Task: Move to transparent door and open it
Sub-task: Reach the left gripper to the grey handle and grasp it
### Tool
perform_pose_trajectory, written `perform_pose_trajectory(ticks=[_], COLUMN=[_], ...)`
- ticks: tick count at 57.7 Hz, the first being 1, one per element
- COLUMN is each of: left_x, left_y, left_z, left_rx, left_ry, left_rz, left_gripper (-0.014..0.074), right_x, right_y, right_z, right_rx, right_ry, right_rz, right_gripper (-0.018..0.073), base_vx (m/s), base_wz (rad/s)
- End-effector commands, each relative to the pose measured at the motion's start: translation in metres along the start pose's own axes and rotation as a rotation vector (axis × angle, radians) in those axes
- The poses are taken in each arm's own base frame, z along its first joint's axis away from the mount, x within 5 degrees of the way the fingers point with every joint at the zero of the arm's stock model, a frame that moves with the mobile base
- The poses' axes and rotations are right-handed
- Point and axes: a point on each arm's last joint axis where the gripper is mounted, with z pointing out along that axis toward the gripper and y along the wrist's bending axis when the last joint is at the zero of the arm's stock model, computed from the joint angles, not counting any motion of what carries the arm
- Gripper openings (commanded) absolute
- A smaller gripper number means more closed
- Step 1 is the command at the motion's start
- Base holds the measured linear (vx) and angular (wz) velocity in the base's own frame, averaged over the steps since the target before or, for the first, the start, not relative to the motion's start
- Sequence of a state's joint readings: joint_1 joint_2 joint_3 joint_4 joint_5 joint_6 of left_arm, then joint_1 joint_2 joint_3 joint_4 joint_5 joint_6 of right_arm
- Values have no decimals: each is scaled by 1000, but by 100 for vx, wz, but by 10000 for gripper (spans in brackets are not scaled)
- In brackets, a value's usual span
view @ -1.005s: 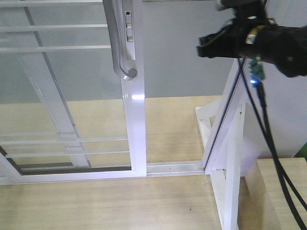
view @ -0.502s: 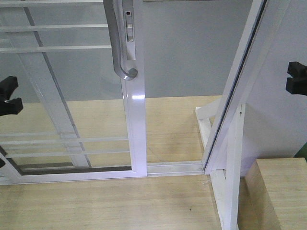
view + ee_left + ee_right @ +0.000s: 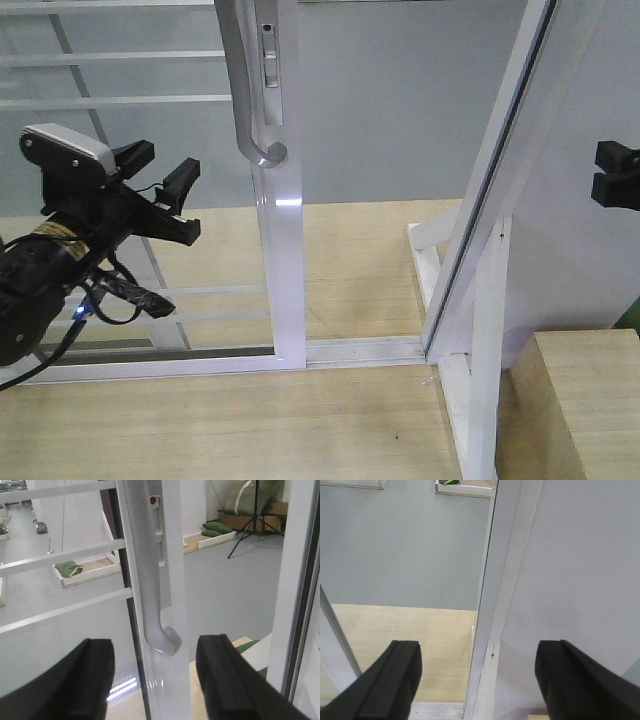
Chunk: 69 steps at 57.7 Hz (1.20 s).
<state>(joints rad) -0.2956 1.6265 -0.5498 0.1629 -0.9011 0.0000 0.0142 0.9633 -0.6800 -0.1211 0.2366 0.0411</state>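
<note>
Left claw [image 3: 160, 172]: released, jaws wide, grasping nothing.
Handle [image 3: 150, 580]: 12 o'clock in my wrist view, curved foot between my fingers [image 3: 90, 680], touching neither.
Transparent door [image 3: 285, 260]: its white frame bears that handle, near me at 11 o'clock from the front.
Doing it well: I'd advance straight, clench above the bend, drag toward 9 o'clock.
Right claw [image 3: 480, 680]: released, idle by the jamb [image 3: 502, 580].
</note>
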Motion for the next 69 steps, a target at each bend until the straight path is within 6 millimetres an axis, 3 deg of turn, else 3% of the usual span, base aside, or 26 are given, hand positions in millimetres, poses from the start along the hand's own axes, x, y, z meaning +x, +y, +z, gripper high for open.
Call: perform_pose_trajectory(ticks=[1, 17, 48, 59, 69], left_x=[-26, -48, -59, -63, -64], left_y=[4, 14, 11, 14, 15], left_z=[19, 84, 167, 174, 174], left_rx=[-10, -13, 18, 5, -9], left_ry=[-176, -204, -230, -212, -217], left_rz=[-18, -39, -30, -33, -55], left_gripper=[481, 481, 481, 440, 275], right_x=[-16, -12, -12, -11, -11], right_y=[-2, -2, -3, -3, -3], right_z=[-5, -5, -5, -5, -5], right_rx=[7, 9, 15, 23, 23], right_ry=[-101, -57, -50, -40, -40], right_rz=[-4, -4, -26, -56, -56], right_gripper=[547, 547, 547, 547, 547], base_vx=[0, 0, 0, 0, 0], base_wz=[0, 0, 0, 0, 0])
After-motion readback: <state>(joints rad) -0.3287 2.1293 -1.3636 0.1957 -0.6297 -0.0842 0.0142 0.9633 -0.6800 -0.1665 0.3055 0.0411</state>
